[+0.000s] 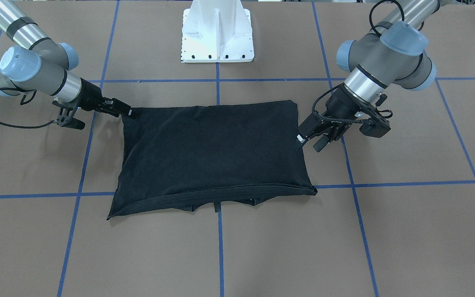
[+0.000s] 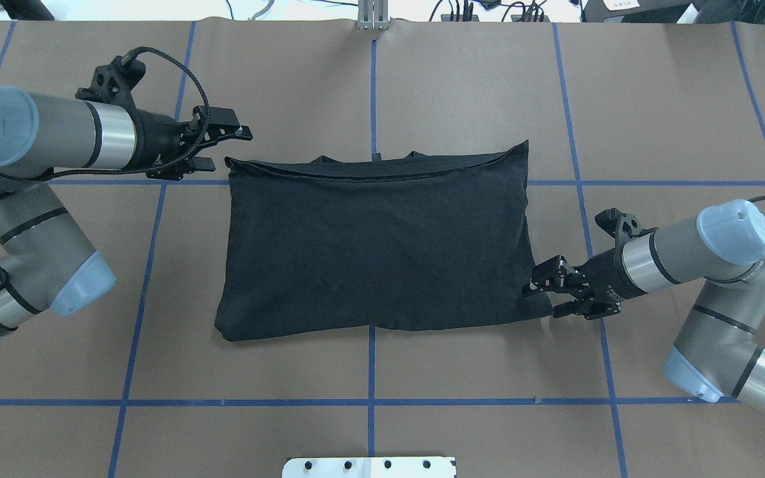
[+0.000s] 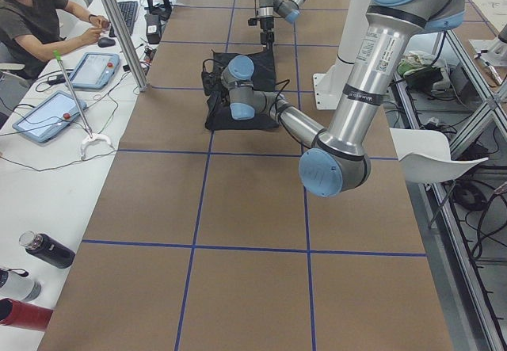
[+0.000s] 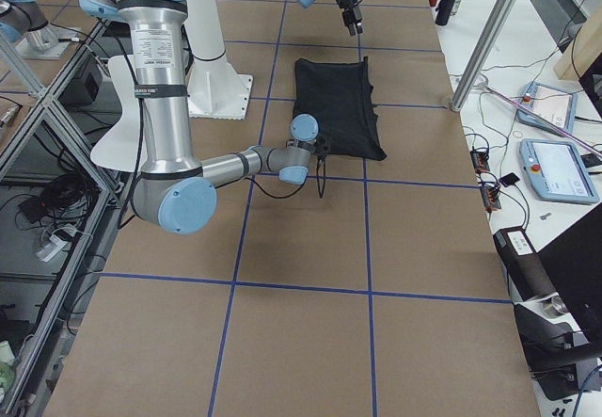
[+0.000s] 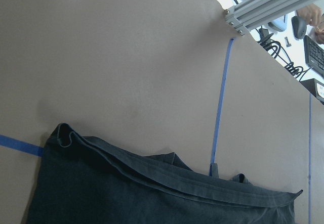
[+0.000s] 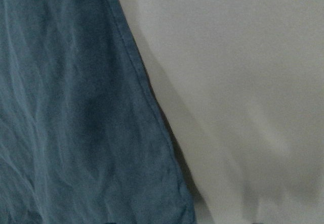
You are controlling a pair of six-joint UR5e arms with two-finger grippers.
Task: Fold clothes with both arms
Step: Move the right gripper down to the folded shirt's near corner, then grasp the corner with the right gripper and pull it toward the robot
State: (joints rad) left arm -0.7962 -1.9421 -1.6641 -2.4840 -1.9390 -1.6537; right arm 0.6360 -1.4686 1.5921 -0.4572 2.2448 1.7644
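Observation:
The clothes are one black T-shirt folded into a flat rectangle in the middle of the table, also seen in the front view. Doubled hems and small flaps show along its far edge. My left gripper hovers open just beyond the shirt's far left corner, holding nothing; in the front view it is on the right. My right gripper sits low at the near right corner, jaws apart, the cloth lying flat by its tips. The right wrist view shows only the shirt edge on the table.
The brown table carries a grid of blue tape lines. The white base plate stands at the robot's side. A person sits at a side desk with tablets, and bottles lie there. An aluminium post rises beyond the far edge.

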